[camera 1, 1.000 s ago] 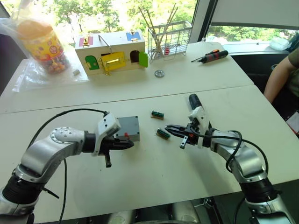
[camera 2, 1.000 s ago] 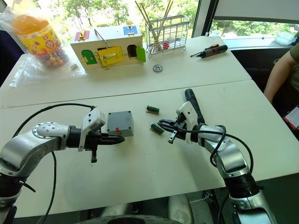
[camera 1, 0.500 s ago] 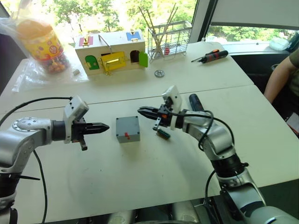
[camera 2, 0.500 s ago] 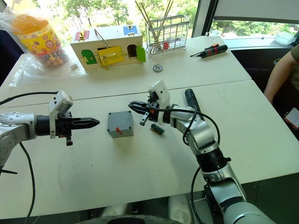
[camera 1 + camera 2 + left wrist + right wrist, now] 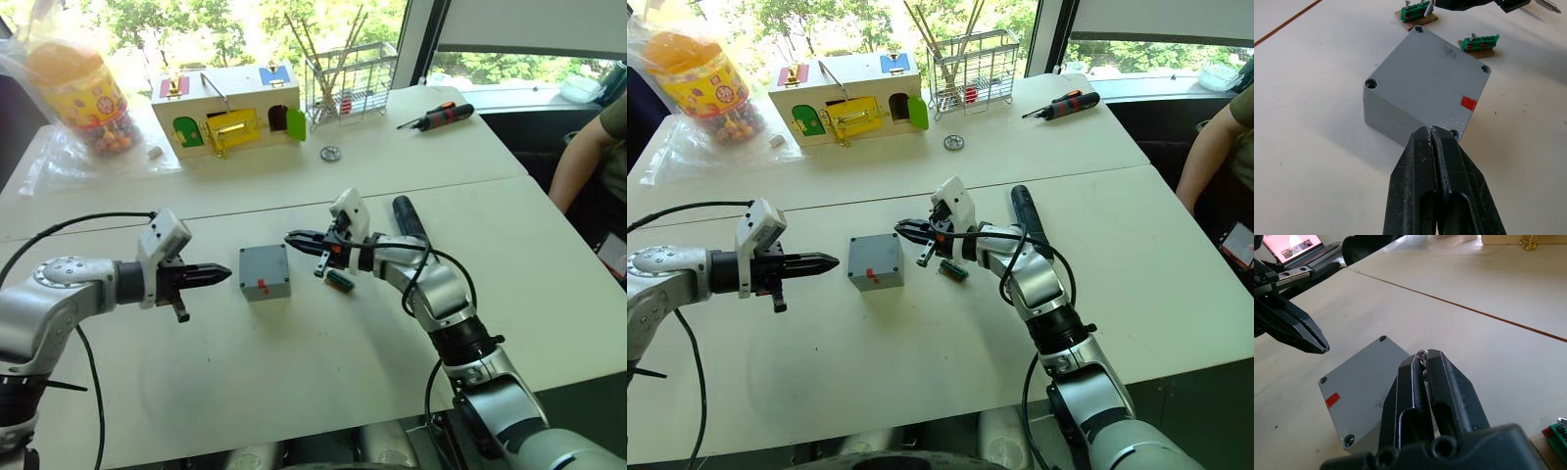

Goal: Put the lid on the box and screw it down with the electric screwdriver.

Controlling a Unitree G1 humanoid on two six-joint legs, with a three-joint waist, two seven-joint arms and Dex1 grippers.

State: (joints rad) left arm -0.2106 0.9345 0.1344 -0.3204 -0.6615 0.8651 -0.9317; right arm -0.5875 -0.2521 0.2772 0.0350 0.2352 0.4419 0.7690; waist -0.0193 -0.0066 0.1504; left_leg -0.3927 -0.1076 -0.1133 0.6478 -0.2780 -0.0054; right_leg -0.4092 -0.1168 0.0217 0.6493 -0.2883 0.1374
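The right fingers (image 5: 1422, 363) are closed on a small screw (image 5: 1421, 353), just beside the box (image 5: 265, 271). The left fingers (image 5: 217, 275) are closed and empty, near its other side. The box, lid (image 5: 1428, 79) on, sits on the table (image 5: 294, 372); the electric screwdriver (image 5: 407, 216) lies behind the right arm.

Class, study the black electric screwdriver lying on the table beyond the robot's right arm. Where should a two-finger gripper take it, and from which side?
Grip the electric screwdriver across its thick black barrel near mid-length, coming from above. It lies flat on the table, so only its upper sides are free, and the round body suits opposed fingers.
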